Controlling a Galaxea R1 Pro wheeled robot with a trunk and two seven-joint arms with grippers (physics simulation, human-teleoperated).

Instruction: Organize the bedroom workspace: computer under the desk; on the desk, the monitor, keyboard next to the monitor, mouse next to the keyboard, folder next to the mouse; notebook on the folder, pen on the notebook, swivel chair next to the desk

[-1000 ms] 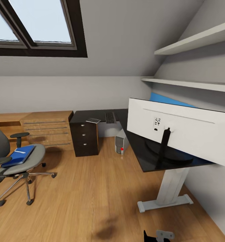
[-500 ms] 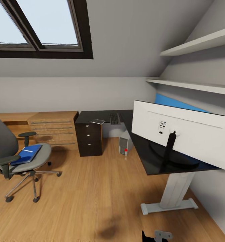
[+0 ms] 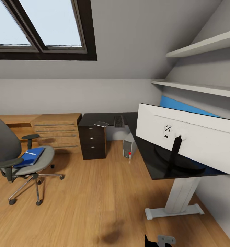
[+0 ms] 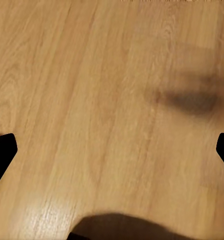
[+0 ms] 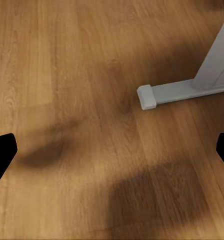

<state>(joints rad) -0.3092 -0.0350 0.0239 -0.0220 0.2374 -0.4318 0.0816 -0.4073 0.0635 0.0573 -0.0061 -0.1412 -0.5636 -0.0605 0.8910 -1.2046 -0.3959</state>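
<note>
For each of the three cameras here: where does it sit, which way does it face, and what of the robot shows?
Head view: high on the robot, facing the desk, monitor and swivel chair; a bit of the robot at the bottom edge.
Left wrist view: faces down at the wooden floor; black fingertips at both edges.
Right wrist view: faces down at the floor beside the desk's white foot; fingertips likewise.
Shared: the floor; head and right wrist views share the foot.

camera swings left, room contents hold their places

across the head view everything has slid rightward: the swivel chair (image 3: 22, 159) with the folder (image 3: 30, 156) on its seat now sits further into the picture, the monitor (image 3: 187, 137) and the bench (image 3: 146, 151) shifted likewise. this is the camera's motion; nothing has moved against the floor.
</note>
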